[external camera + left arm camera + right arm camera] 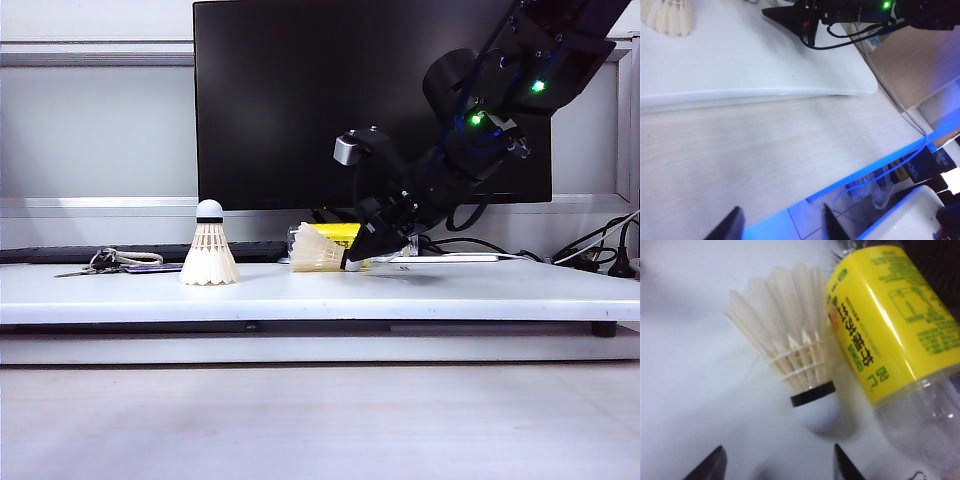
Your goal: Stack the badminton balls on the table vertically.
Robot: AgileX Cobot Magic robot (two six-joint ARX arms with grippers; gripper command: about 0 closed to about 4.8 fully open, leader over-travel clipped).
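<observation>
One shuttlecock (209, 257) stands upright on the white table (420, 290), cork up and feather skirt down, toward the left of the exterior view; the other shuttlecock (797, 362) lies on its side near the middle, just beside a clear bottle with a yellow label (885, 320) that lies behind it in front of the black monitor (290, 100). The right gripper (362, 258) is low over the table at the lying one, and in its wrist view the two fingertips stand wide apart with nothing between them, the cork tip pointing toward the gap and the feathers fanning away, so the long axis runs roughly along the gripper's reach, not across it. The cork sits ahead of the tips and is not yet enclosed. The left gripper (782, 225) is off the table's front edge, well away from both shuttlecocks, its fingers parted and empty. The right arm is plainly the nearer, and the next move likely calls for it to advance and close on the cork end without nudging the bottle
</observation>
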